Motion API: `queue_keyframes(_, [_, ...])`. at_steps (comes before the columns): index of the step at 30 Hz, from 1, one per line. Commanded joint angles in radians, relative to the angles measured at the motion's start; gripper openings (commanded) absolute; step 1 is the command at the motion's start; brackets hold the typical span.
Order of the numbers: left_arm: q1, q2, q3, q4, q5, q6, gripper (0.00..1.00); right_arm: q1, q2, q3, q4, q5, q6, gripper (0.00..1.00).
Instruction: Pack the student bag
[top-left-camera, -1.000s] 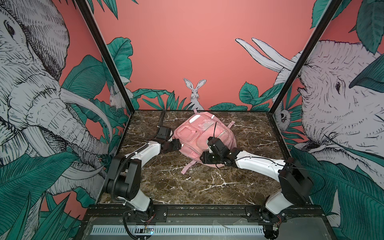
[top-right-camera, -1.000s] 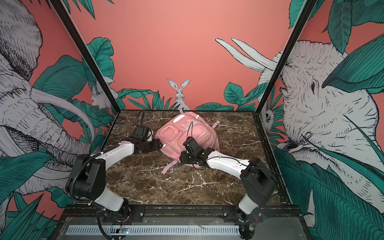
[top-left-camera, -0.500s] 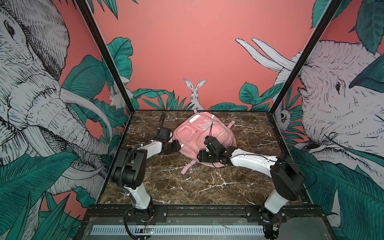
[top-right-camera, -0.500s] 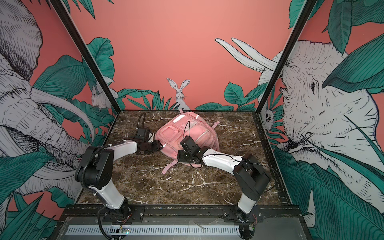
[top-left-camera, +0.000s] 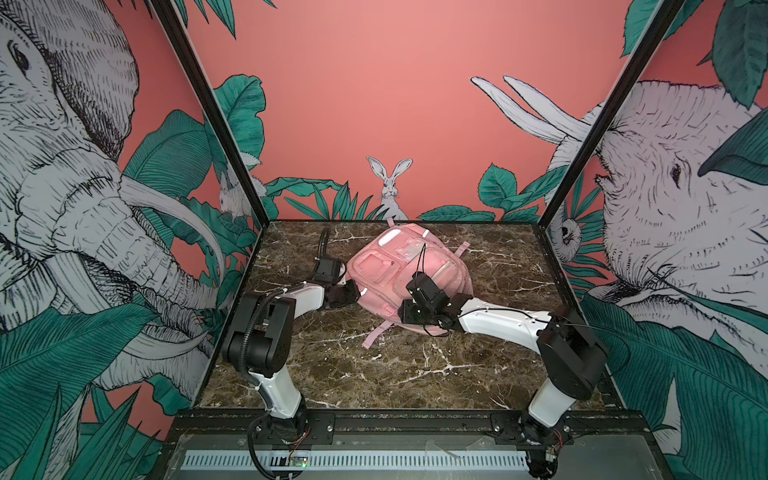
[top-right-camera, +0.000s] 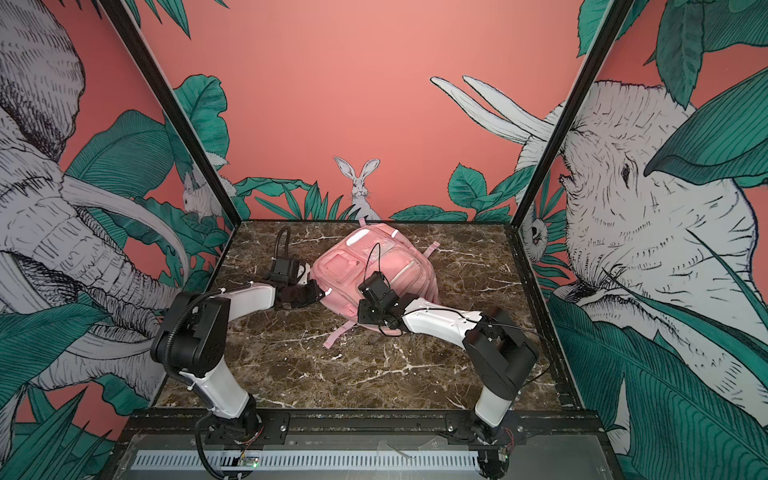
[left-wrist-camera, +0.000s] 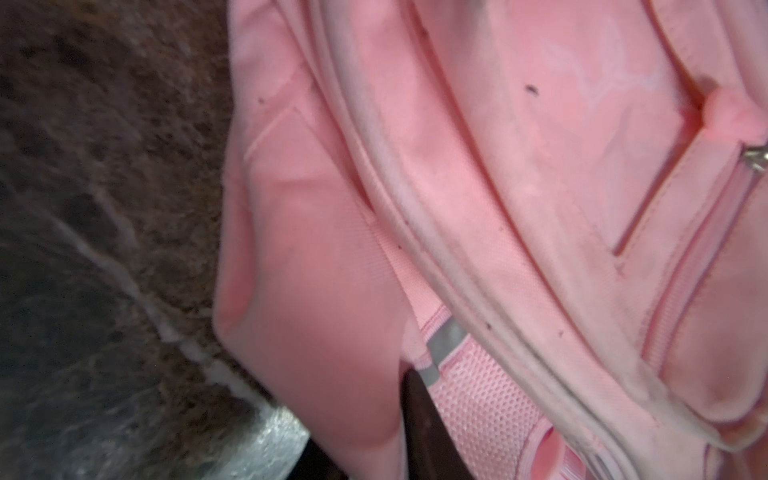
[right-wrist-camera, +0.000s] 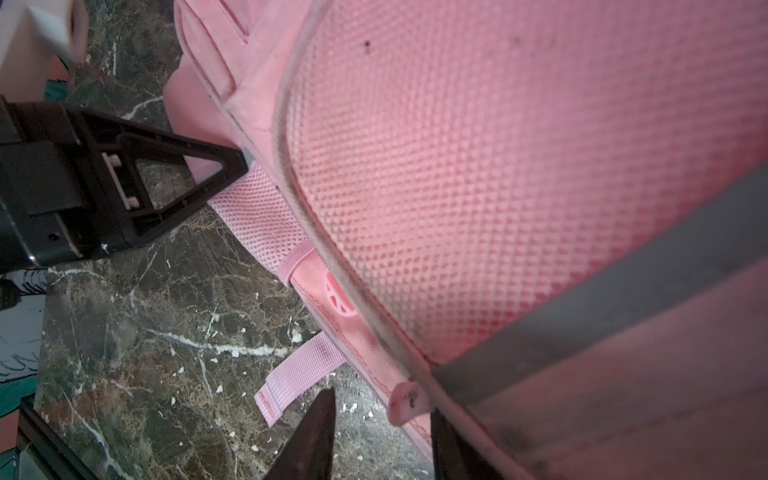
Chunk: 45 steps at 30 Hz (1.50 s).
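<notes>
The student bag (top-left-camera: 399, 266) (top-right-camera: 361, 266) is a large pink backpack lying front-up at the back middle of the marble table. My left gripper (top-left-camera: 348, 293) (top-right-camera: 313, 291) is at its left side. In the left wrist view my left gripper (left-wrist-camera: 361, 415) is shut on a fold of the bag's (left-wrist-camera: 498, 166) side fabric beside a mesh pocket. My right gripper (top-left-camera: 405, 318) (top-right-camera: 365, 316) is at the bag's near edge. In the right wrist view it (right-wrist-camera: 380, 415) stands open, with a pink zip pull (right-wrist-camera: 409, 401) just ahead of the gap.
A loose pink strap (top-left-camera: 376, 334) (right-wrist-camera: 299, 374) trails from the bag onto the marble table (top-left-camera: 374, 374) toward the front. The left gripper's triangular finger (right-wrist-camera: 224, 166) shows in the right wrist view against the bag's (right-wrist-camera: 498, 166) side. Printed walls close in the table on three sides.
My left gripper's jaws have closed onto the bag's side fabric. The right gripper's jaws have narrowed somewhat and shifted slightly along the bag's near edge.
</notes>
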Motion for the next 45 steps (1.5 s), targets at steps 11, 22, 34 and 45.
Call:
queue_keyframes(11, [0.004, -0.029, -0.041, 0.003, 0.007, -0.018, 0.20, 0.005, 0.024, -0.028, 0.030, 0.157, 0.032, 0.23])
queue_keyframes(22, [0.003, -0.004, 0.009, -0.015, 0.006, -0.008, 0.12, 0.014, -0.062, -0.100, -0.004, 0.156, 0.025, 0.04])
queue_keyframes(34, [0.033, 0.021, 0.092, -0.080, -0.044, 0.030, 0.00, -0.012, -0.271, -0.181, -0.206, 0.236, -0.075, 0.05])
queue_keyframes(45, [0.085, 0.023, 0.142, -0.109, -0.062, 0.055, 0.00, -0.248, -0.379, -0.258, -0.227, 0.132, -0.222, 0.06])
